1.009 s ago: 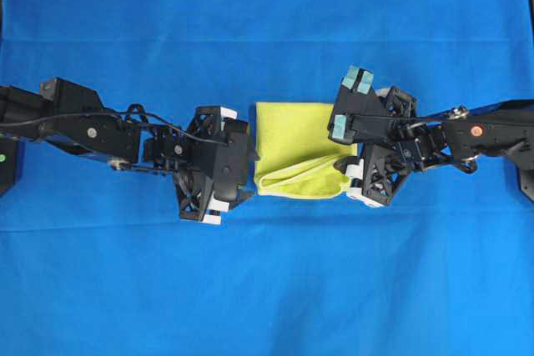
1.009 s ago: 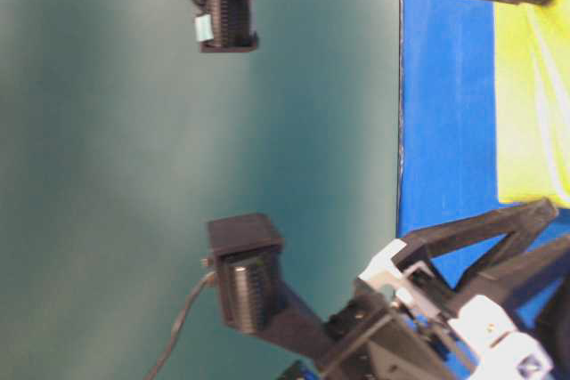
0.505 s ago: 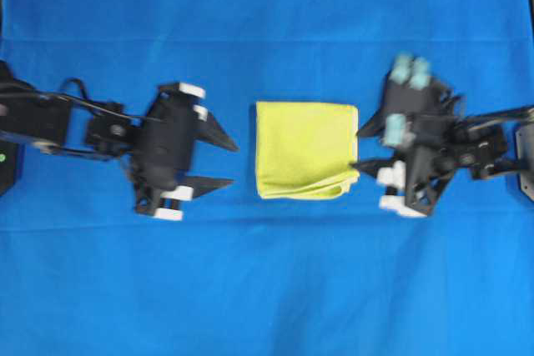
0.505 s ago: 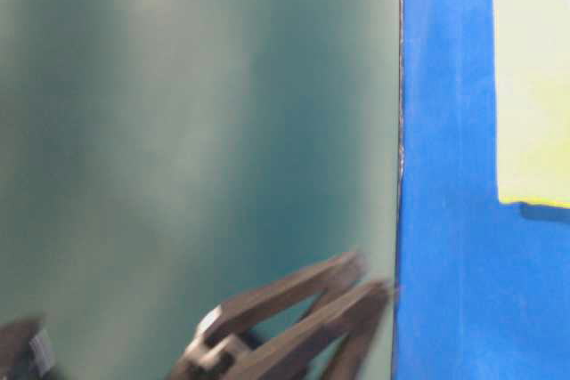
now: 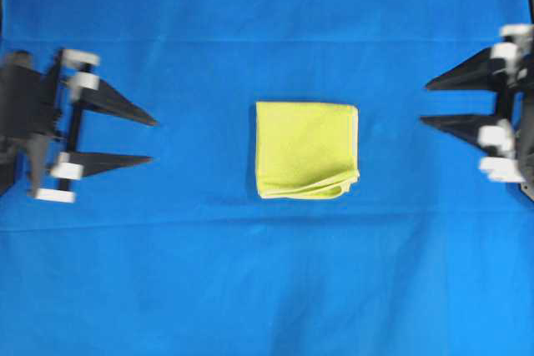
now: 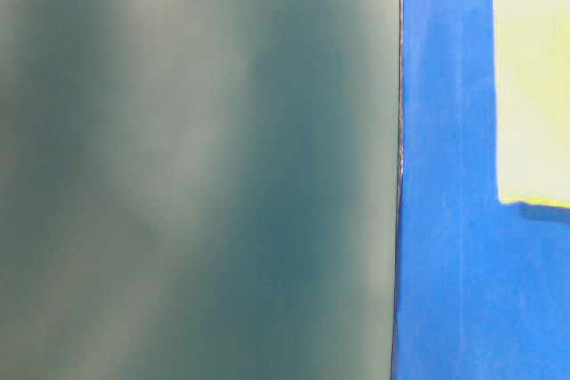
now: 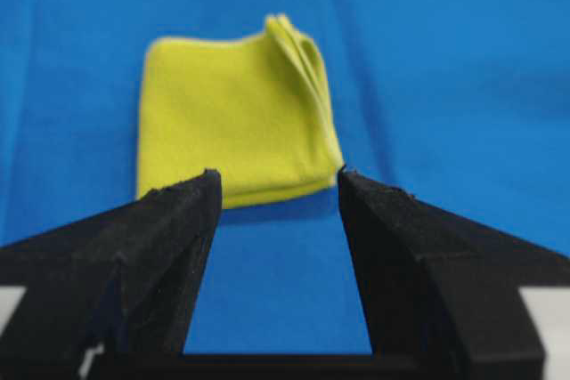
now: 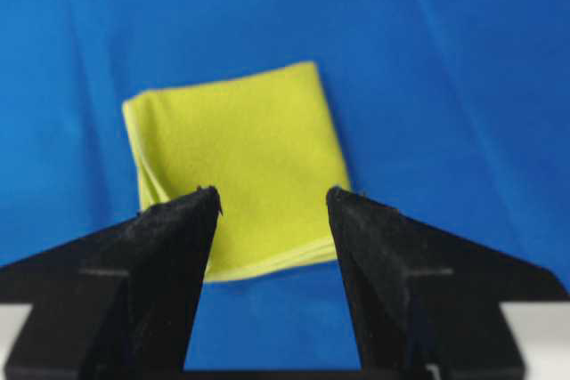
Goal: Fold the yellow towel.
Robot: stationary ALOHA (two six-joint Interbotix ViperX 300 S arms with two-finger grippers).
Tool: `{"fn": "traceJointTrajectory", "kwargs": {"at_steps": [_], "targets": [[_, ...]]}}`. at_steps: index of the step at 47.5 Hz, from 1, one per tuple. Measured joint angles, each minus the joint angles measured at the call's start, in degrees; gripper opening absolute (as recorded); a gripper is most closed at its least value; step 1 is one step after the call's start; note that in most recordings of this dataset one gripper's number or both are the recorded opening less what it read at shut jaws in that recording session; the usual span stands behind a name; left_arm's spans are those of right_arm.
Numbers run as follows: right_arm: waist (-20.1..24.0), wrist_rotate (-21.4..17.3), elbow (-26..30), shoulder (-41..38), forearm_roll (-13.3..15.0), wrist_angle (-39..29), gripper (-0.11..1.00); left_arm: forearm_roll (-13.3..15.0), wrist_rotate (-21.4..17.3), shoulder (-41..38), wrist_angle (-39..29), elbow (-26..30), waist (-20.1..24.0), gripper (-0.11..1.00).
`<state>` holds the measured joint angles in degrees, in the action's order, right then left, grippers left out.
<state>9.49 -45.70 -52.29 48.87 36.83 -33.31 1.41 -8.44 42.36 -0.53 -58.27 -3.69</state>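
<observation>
The left tool sits at the left edge of the overhead view, fingers spread apart and empty, tips pointing right toward the yellow towel. The right tool sits at the right edge, likewise spread wide and empty, tips pointing left. Both stand well apart from the towel, with only bare blue cloth covering the worktop between them. The towel lies flat at the centre, folded into a near-square block (no clear long axis), layered edges showing along its near side and near-right corner, bright and fuzzy.
</observation>
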Motion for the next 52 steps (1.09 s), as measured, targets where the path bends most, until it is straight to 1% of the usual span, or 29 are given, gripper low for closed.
{"fn": "traceJointTrajectory", "kwargs": {"at_steps": [7, 14, 21, 28, 30, 35, 43, 52], "targets": [[-0.35, -0.88, -5.27, 7.47, 1.67, 1.58, 0.57, 0.00, 0.00, 8.61, 0.00, -5.19, 0.62, 0.53], [-2.20, -1.58, -11.07, 14.06, 2.11, 5.01, 0.57, 0.09, 0.35, 14.68, 0.00, -10.81, 1.23, 0.53], [-4.92, -1.93, -16.88, 18.72, 2.11, 8.79, 0.57, 0.18, 2.64, 19.78, 0.09, -16.00, 1.67, 0.53], [-7.91, -2.02, -21.01, 20.21, 2.11, 12.13, 0.57, 0.18, 5.62, 23.82, 0.09, -19.78, 3.69, 0.53], [-8.79, -1.93, -21.53, 20.13, 2.02, 13.18, 0.57, 0.18, 6.33, 24.43, 0.09, -20.30, 4.04, 0.53], [-10.11, -2.02, -22.15, 19.42, 1.85, 14.77, 0.57, 0.18, 6.42, 25.05, 0.09, -20.48, 4.48, 0.53], [-10.20, -2.02, -22.50, 18.63, 1.23, 15.56, 0.57, 0.18, 6.42, 25.05, 0.09, -20.57, 4.48, 0.53], [-10.20, -2.02, -22.50, 18.63, 1.23, 15.56, 0.57, 0.18, 6.42, 25.05, 0.09, -20.57, 4.48, 0.53]]}}
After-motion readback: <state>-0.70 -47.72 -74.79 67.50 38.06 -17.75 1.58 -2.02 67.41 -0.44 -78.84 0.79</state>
